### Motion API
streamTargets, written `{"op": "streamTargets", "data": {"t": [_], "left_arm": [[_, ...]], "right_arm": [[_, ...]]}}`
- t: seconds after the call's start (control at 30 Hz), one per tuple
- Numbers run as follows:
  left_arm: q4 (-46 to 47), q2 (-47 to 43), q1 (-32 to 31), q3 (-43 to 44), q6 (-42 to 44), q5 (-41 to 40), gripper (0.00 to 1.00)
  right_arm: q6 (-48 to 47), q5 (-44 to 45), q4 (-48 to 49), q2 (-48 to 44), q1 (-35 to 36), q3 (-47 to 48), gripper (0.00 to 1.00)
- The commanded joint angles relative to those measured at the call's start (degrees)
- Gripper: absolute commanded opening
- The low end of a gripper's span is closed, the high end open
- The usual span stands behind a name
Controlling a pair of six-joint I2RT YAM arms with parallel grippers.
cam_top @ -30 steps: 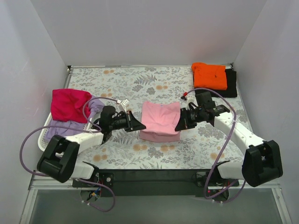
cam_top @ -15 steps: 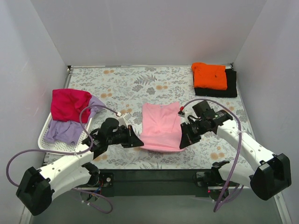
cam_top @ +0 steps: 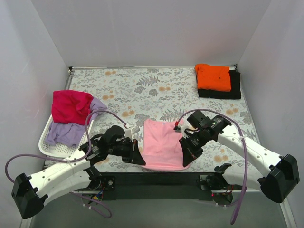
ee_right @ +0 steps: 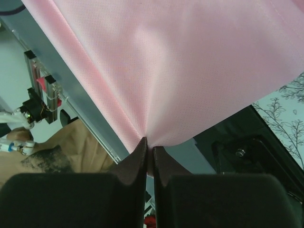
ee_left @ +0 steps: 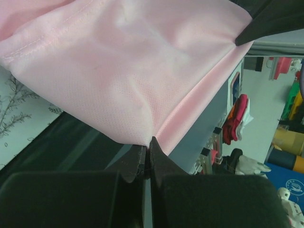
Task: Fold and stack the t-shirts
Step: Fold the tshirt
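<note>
Top external view: the pink shirt (cam_top: 163, 145) lies stretched near the front middle of the flower-patterned bench (cam_top: 142, 90), its long side running away from the arms. The left gripper (cam_top: 140, 161) is at the shirt's near left corner and the right gripper (cam_top: 186, 160) at its near right corner, and the near hem spans the space between them. That hem seems to reach the dark front edge of the bench, though this view does not make it certain. In the far right corner an orange shirt (cam_top: 213, 77) sits folded on top of a black shirt (cam_top: 235, 89). On the left, a white basket (cam_top: 45, 142) holds a magenta-red shirt (cam_top: 70, 105) and a lavender shirt (cam_top: 66, 133), both rumpled.

Left wrist view: the left gripper (ee_left: 148, 142) is clenched on a corner of the pink shirt (ee_left: 128, 71), with the two dark fingertips pressed together and the cloth fanning up and away from the pinch. A seam runs along the upper left edge of the fabric.

Right wrist view: the right gripper (ee_right: 148, 142) is likewise clamped on the pink shirt (ee_right: 190, 61), and the cloth draws in to a point between the closed fingertips. The bench's leaf print shows at the right edge.
</note>
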Motion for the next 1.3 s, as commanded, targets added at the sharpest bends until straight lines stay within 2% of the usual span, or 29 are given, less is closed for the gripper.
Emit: {"op": "streamTargets", "data": {"t": [0.0, 0.1, 0.23, 0.4, 0.7, 0.87, 1.27], "left_arm": [[-4.38, -2.74, -0.62, 1.75, -0.58, 5.35, 0.0], [-3.68, -4.77, -0.62, 2.63, -1.29, 3.25, 0.0], [4.03, -6.88, -0.62, 0.88, -4.01, 2.02, 0.0], [8.8, -7.94, -0.62, -1.23, -6.12, -0.18, 0.0], [14.78, -2.77, -0.09, -1.67, -3.66, -3.96, 0.0], [22.69, 2.95, 5.7, -4.4, -2.87, 2.45, 0.0], [37.19, 12.43, 16.34, -7.47, -2.69, 8.51, 0.0]], "right_arm": [[0.7, -4.17, -3.81, -1.95, 0.91, 2.05, 0.01], [1.22, -3.74, -3.28, -2.22, 0.91, 3.46, 0.01], [2.98, -2.24, -1.88, -2.05, 0.91, 6.97, 0.01], [3.42, -1.01, -0.74, -0.99, 0.99, 8.65, 0.01], [2.28, 1.01, 1.64, 1.82, -1.28, 9.97, 0.01], [0.53, 1.19, 2.78, 3.4, -4.8, 9.01, 0.01], [-3.7, 4.26, 6.56, 11.22, -11.39, 9.97, 0.01]]}}
